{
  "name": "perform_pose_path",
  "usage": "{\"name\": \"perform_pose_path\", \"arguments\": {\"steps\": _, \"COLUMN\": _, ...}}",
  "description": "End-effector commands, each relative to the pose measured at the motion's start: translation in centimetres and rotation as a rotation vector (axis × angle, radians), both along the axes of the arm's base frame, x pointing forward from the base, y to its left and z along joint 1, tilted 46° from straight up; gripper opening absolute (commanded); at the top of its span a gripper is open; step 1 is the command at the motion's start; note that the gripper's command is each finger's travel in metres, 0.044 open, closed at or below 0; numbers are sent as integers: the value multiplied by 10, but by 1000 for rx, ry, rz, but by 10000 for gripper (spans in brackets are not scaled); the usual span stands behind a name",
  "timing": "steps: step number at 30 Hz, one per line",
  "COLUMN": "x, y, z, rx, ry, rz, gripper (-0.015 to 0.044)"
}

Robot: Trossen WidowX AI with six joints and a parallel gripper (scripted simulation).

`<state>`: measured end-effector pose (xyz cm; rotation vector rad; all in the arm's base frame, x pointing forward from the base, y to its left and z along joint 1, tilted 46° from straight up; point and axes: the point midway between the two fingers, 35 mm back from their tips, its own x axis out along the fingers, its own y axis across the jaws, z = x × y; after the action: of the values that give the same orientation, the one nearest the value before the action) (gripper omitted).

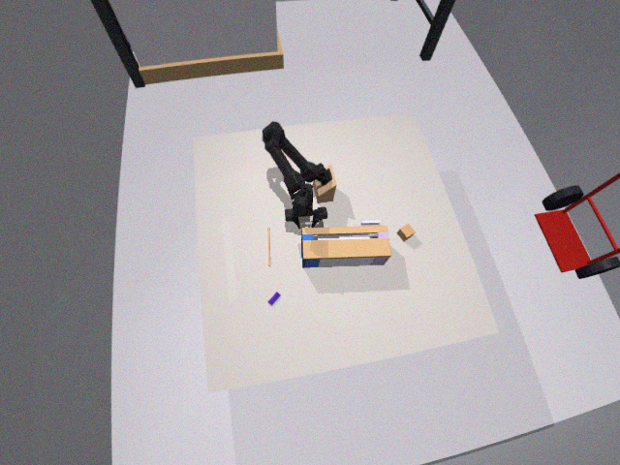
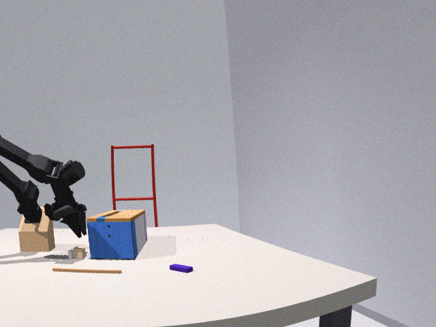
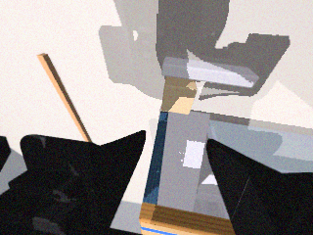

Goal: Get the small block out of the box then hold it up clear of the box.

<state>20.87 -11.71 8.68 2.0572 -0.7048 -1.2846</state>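
Note:
The box (image 1: 350, 248) (image 2: 112, 240) (image 3: 188, 215) stands upright on the table, with a wooden slotted top, blue near end and clear front. A small tan block (image 2: 79, 252) (image 3: 177, 94) rests on the table just outside the clear front at the blue end, between the box and a pale bar (image 2: 70, 253) (image 3: 210, 71). In the top view the arm mostly hides that spot. My gripper (image 1: 307, 225) (image 2: 82, 236) (image 3: 175, 138) is open and empty, pointing down in front of the blue end, above the tan block. No block can be made out inside the box.
A thin wooden stick (image 1: 269, 247) (image 2: 86, 270) (image 3: 66, 100) and a purple block (image 1: 273, 298) (image 2: 180, 268) lie on the table. A tan cube (image 1: 406, 232) sits beyond the box's far end. Another pale bar (image 1: 370, 222) lies by the front. A wooden block (image 2: 36, 239) stands beside the arm.

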Motion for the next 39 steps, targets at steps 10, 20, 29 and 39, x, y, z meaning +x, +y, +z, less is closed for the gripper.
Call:
{"name": "perform_pose_path", "arguments": {"steps": 10, "x": 0, "y": -7, "z": -7, "rx": 16, "ry": -35, "rz": -33, "gripper": 285}}
{"name": "perform_pose_path", "arguments": {"steps": 20, "x": 1, "y": -18, "z": -18, "rx": 20, "ry": -34, "rz": -34, "gripper": 285}}
{"name": "perform_pose_path", "arguments": {"steps": 29, "x": 0, "y": -29, "z": -28, "rx": 19, "ry": -34, "rz": -34, "gripper": 285}}
{"name": "perform_pose_path", "arguments": {"steps": 39, "x": -4, "y": -41, "z": -38, "rx": 13, "ry": -35, "rz": -32, "gripper": 285}}
